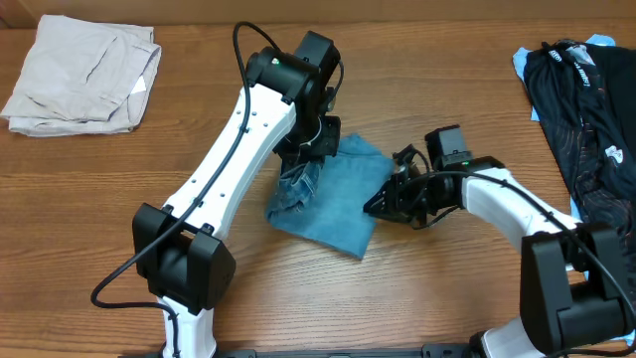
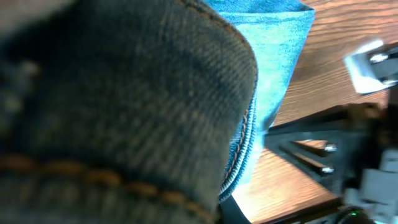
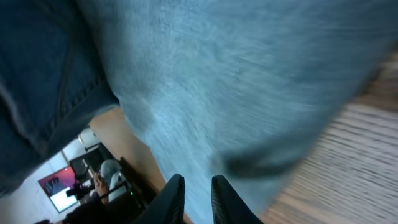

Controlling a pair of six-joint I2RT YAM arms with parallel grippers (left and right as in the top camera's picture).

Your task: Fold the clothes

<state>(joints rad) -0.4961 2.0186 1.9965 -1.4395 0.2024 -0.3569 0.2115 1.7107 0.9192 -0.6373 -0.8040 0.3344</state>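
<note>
Table (image 1: 89, 209) lies open at near left and near centre. Beige cloth (image 1: 84, 75) blocks the far-left corner, dark garments (image 1: 586, 109) the right edge. Jeans (image 1: 338, 204), left arm (image 1: 243, 134) and right arm (image 1: 502, 199) crowd the middle.

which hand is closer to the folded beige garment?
Left. The left hand is on the jeans mid-table, right of the beige garment; the right hand is farther right, at the jeans' other edge.

Left tool (image 1: 307, 151) closed, right tool (image 3: 195, 185) narrowly closed
</note>
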